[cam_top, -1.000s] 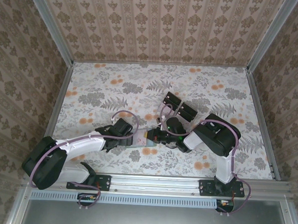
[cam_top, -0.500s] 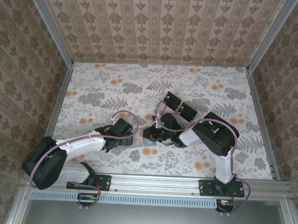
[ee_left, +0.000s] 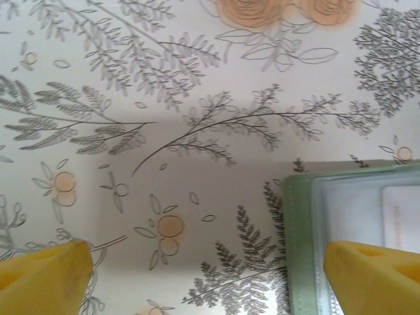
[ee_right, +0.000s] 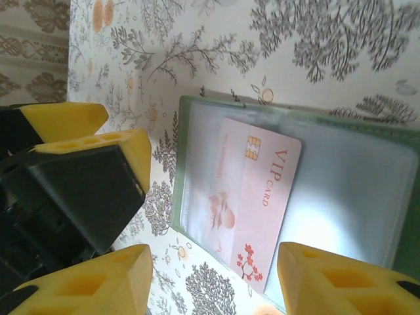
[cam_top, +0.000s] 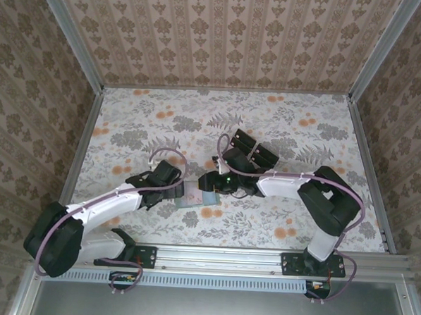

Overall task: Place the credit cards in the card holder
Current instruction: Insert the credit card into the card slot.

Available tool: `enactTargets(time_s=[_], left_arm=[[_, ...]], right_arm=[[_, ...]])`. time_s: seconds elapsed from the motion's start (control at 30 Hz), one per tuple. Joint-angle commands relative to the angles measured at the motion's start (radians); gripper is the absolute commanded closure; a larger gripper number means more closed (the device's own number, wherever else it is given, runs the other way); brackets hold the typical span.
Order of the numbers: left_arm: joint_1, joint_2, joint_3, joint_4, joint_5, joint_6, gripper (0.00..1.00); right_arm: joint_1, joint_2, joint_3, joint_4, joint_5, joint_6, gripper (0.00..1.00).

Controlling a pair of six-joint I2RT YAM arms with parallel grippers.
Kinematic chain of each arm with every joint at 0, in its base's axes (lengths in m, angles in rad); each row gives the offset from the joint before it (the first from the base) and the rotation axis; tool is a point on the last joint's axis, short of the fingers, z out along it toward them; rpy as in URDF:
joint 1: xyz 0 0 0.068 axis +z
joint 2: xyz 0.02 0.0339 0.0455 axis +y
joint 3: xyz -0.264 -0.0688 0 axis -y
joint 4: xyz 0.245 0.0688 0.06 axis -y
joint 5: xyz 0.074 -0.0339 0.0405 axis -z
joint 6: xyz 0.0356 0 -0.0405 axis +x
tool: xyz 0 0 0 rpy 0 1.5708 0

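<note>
**One card on the open holder, both claws spread**

The left claw (ee_left: 207, 262) stands wide and holds nothing. One yellow finger hangs over bare bench (ee_left: 197, 79) and the other over the near edge of the card holder (ee_left: 298, 249). It probably sits there to pin the holder flat and open while the other arm works, though I cannot tell whether that finger actually presses on it.

The card holder lies unfolded on the bench between the two claws, its clear pockets facing up. A pale pink credit card (ee_right: 259, 190) rests on its inner face at a slant. The card's left half looks paler, as if it were tucked under the clear sleeve, so I judge it only partly seated.

The right claw (ee_right: 215, 262) hovers just above the card with its fingers apart and nothing between them. From there it could nudge the card deeper.

To the right and farther back, the clear stand (cam_top: 253, 151) with its black blocks sits near the right arm's wrist. The two claws are close together over the holder, so each limits the other's room to move.
</note>
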State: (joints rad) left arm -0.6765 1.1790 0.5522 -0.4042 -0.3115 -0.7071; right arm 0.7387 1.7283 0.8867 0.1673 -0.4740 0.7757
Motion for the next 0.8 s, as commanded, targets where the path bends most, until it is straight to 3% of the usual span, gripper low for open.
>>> enactTargets(time_s=[0.0,0.07,0.2,0.3,0.77], left_arm=[[0.030,-0.012,0.001,-0.075,-0.003,-0.039,0.00],[0.041,-0.004,0.002,-0.089,-0.002,-0.046,0.00],[0.049,0.024,-0.004,-0.104,-0.002,-0.073,0.00],[0.051,0.050,-0.013,-0.099,0.004,-0.092,0.00],[0.049,0.131,-0.036,-0.059,0.030,-0.113,0.00]], right_arm=[[0.006,-0.039,0.066,-0.247,0.093,-0.110,0.49],[0.012,-0.030,0.100,-0.309,0.131,-0.136,0.55],[0.042,0.020,0.172,-0.398,0.202,-0.179,0.76],[0.065,0.070,0.230,-0.445,0.237,-0.204,0.83],[0.103,0.212,0.340,-0.481,0.261,-0.225,0.87]])
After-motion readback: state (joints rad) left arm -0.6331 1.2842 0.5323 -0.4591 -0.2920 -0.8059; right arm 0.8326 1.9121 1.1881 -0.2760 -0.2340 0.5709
